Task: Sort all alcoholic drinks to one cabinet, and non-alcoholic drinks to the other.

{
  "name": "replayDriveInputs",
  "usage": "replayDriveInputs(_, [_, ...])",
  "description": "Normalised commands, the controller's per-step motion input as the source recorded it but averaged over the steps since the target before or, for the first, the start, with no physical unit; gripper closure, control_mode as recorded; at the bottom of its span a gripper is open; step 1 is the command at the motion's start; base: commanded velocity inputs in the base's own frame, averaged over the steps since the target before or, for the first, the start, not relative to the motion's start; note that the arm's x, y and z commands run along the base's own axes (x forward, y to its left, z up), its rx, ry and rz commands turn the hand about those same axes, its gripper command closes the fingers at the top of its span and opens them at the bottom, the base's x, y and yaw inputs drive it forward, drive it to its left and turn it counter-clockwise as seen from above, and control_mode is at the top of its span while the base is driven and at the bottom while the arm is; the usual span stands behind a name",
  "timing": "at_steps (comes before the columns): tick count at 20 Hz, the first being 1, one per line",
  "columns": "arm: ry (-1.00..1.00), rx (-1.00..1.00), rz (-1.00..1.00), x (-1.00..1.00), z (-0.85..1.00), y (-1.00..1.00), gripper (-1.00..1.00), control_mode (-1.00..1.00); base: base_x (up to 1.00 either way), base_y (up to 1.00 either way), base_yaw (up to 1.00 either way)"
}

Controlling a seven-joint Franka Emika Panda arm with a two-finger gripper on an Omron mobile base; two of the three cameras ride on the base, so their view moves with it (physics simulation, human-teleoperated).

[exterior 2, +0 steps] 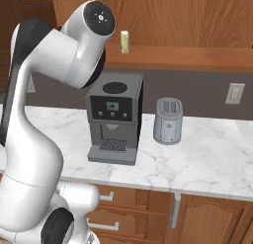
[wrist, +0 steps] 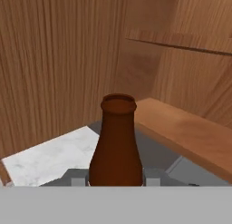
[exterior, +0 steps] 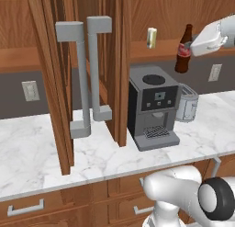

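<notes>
The gripper (exterior: 187, 50) is closed around the red-labelled middle of the cola bottle (exterior: 184, 51), holding it upright in the air at the right of the left base view, in front of the open upper cabinet (exterior: 156, 49) and level with its bottom shelf. In the hand view the brown neck of the bottle (wrist: 117, 141) rises between the two finger tips (wrist: 78, 178), with the wooden inside of the cabinet beyond it and a strip of marble counter (wrist: 50, 157) below to the left.

On the shelf, to the left of the held bottle and well apart from it, stands the pale cream-yellow can (exterior: 151, 37), upright near the cabinet's left side.

Below the cabinet, on the white marble counter (exterior: 41, 143), a dark coffee machine (exterior: 153, 106) stands, with a grey toaster (exterior: 187, 103) just beside it on the right, slightly farther back. To the left of the coffee machine two cabinet doors (exterior: 55, 74) hang open edge-on toward the viewer, their grey bar handles (exterior: 87, 74) side by side. A wall socket (exterior: 30, 90) sits on the grey backsplash at far left and another (exterior: 215, 72) at far right.
</notes>
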Motion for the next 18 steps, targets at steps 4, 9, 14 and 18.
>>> replayDriveInputs(4, [-0.01, 0.0, -0.01, 0.64, 0.04, 0.0, 1.0, -1.0, 0.0, 0.0, 0.0])
replayDriveInputs(9, [-0.01, 0.0, 0.0, 0.57, 0.0, 0.01, 1.0, -1.0, 0.0, 0.0, 0.0])
replayDriveInputs(14, [-0.01, 0.0, 0.0, 0.51, 0.0, 0.11, 1.0, -1.0, 0.0, 0.0, 0.0])
replayDriveInputs(18, [0.0, 0.0, 0.0, 0.63, -0.01, 0.07, 1.0, -1.0, 0.0, 0.0, 0.0])
